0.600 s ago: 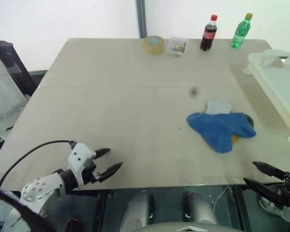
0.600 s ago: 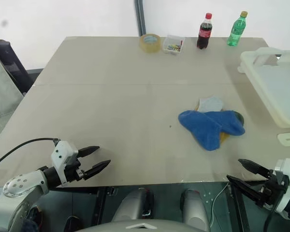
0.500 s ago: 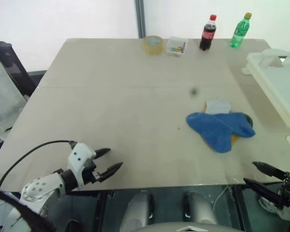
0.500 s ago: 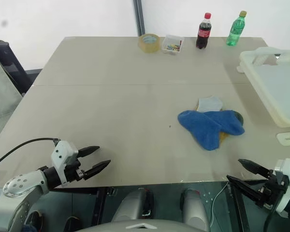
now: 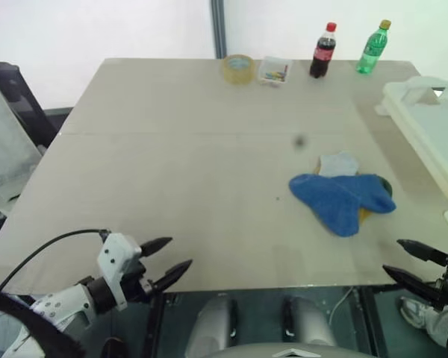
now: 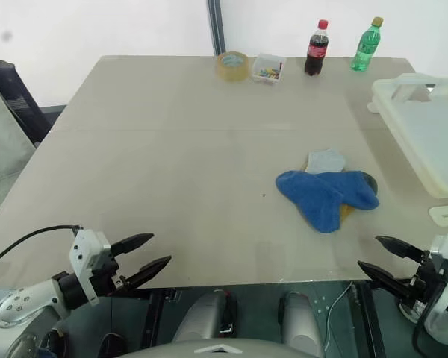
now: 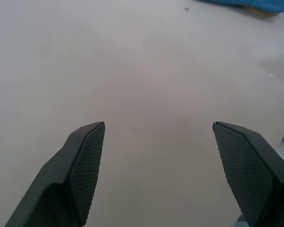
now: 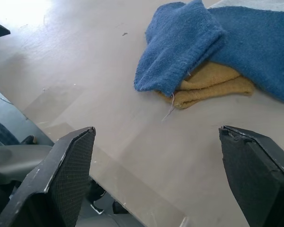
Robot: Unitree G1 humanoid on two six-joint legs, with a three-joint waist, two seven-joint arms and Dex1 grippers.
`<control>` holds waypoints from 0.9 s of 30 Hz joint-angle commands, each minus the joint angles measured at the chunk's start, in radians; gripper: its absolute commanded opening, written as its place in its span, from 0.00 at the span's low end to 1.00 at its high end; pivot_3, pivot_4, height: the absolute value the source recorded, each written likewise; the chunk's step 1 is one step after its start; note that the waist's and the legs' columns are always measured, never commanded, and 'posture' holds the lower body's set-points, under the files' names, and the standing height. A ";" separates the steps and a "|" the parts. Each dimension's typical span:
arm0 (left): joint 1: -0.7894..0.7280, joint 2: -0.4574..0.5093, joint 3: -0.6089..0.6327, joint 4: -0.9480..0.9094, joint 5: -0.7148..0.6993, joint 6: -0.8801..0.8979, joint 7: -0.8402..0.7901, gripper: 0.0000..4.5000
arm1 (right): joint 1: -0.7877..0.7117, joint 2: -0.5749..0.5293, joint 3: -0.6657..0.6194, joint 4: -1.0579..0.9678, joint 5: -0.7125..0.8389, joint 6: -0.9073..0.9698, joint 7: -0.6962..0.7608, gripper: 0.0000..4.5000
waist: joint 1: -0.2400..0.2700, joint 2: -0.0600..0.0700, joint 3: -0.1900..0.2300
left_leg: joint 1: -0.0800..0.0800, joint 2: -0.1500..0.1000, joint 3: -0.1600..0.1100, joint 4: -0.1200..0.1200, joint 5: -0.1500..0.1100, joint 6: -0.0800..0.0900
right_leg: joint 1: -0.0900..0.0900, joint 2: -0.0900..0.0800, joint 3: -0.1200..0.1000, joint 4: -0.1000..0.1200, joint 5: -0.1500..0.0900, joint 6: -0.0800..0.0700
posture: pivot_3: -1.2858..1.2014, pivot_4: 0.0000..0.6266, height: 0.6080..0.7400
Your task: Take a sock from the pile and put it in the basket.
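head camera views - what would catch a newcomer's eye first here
The blue sock draped over the pile, right of the table's middle. Next, the cream basket at the right edge, and both open grippers, left and right, at the near edge.

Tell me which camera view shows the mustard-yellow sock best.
The right wrist view: the mustard-yellow sock lies close up, folded, sticking out from under the blue sock. In the head views it is a thin yellow edge under the pile. The left wrist view catches a distant sliver.
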 commanded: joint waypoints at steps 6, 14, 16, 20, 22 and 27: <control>0.030 -0.010 0.030 -0.049 -0.025 -0.023 -0.005 0.86 | -0.013 -0.029 -0.033 0.012 0.006 0.001 0.021 0.94 | -0.001 0.000 0.000 | 0.001 0.000 0.000 0.000 0.000 0.000 | 0.001 0.001 0.000 0.001 0.000 0.000 | 0.52 0.24 1.00; 0.010 0.034 0.116 -0.054 -0.211 0.001 -0.128 0.86 | -0.242 -0.049 0.128 -0.200 -0.071 0.111 -0.236 0.94 | -0.005 0.000 0.000 | 0.002 0.002 0.000 0.004 0.000 0.000 | 0.001 0.002 0.000 0.004 0.000 0.000 | 0.52 0.24 1.00; 0.004 0.059 0.148 -0.047 -0.244 -0.008 -0.180 0.86 | -0.333 -0.044 0.207 -0.236 -0.134 0.135 -0.319 0.94 | -0.005 -0.001 0.000 | 0.002 0.002 0.000 0.005 0.000 0.000 | 0.001 0.002 0.000 0.006 0.000 0.000 | 0.52 0.24 1.00; -0.045 0.104 0.204 -0.013 -0.301 0.003 -0.227 0.86 | -0.533 -0.037 0.390 -0.229 -0.288 0.201 -0.449 0.94 | 0.000 0.001 0.001 | 0.000 0.001 0.000 0.009 0.000 0.000 | -0.002 0.002 0.001 0.012 0.000 0.000 | 0.52 0.24 1.00; -0.062 0.130 0.214 0.006 -0.285 -0.004 -0.259 0.86 | -0.620 -0.049 0.495 -0.212 -0.378 0.257 -0.492 0.94 | -0.001 0.001 0.001 | 0.000 0.001 0.000 0.011 0.000 0.000 | -0.002 0.002 0.001 0.013 0.000 -0.001 | 0.52 0.24 1.00; -0.099 0.161 0.231 0.045 -0.262 -0.016 -0.288 0.86 | -0.795 0.031 0.653 -0.125 -0.508 0.316 -0.583 0.94 | -0.004 0.000 0.002 | -0.001 0.000 0.001 0.012 0.001 0.000 | -0.002 0.002 0.001 0.013 0.000 -0.001 | 0.52 0.24 1.00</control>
